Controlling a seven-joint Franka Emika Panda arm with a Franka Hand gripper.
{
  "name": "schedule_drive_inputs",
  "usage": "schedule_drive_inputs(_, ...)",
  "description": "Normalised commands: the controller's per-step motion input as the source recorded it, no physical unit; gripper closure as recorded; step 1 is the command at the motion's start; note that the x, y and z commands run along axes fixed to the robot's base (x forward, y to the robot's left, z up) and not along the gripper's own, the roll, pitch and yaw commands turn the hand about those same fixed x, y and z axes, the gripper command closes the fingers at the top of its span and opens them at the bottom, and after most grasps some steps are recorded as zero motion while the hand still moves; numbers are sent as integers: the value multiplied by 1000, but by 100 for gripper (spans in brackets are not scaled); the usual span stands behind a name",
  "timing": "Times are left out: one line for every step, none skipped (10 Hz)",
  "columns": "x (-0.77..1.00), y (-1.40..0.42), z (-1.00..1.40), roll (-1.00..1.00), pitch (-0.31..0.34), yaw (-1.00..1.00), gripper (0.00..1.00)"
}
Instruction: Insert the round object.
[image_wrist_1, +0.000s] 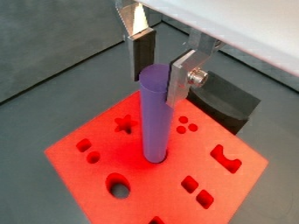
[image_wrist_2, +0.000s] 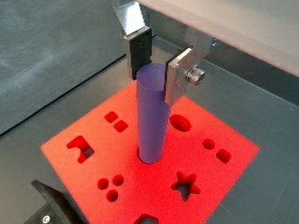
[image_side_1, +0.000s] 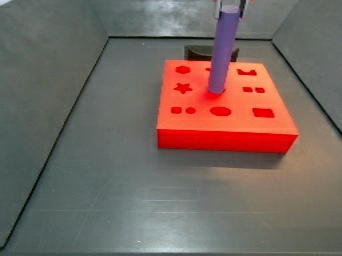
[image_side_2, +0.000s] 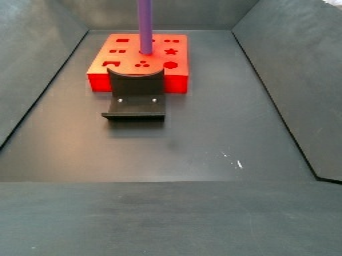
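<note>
Upright, the round object (image_wrist_1: 153, 118) stands mid red block (image_wrist_1: 87, 140), its top clamped by the gripper (image_wrist_1: 156, 63).

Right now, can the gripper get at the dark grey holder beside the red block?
Probably not yet: the gripper is occupied, its fingers closed on the slim purple cylinder standing in the red block. The dark grey holder itself lies uncovered.

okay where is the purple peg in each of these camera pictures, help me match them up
Wrist view: the round object stands upright between the gripper fingers, its lower end at the red block.
Wrist view: the peg is central, same pose.
Side view: it rises from the block's middle, upper centre.
Side view: it is at the top, behind the fixture.
Shared landmark: the red block.
</note>
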Motion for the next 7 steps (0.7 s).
schedule_drive_inputs(31,0,-43,4,0,0,100)
schedule_drive_inputs(109,9,-463,0,-76,0,100)
schedule_drive_inputs(106,31,-617,24,-100,0,100)
schedule_drive_inputs(29,0,-697,87,-111,0,100)
schedule_drive_inputs(0,0,-786,170,-107,0,100)
schedule_drive_inputs(0,-6,-791,193,-96,0,100)
schedule_drive_inputs(0,-51,-683,147,-90,0,100)
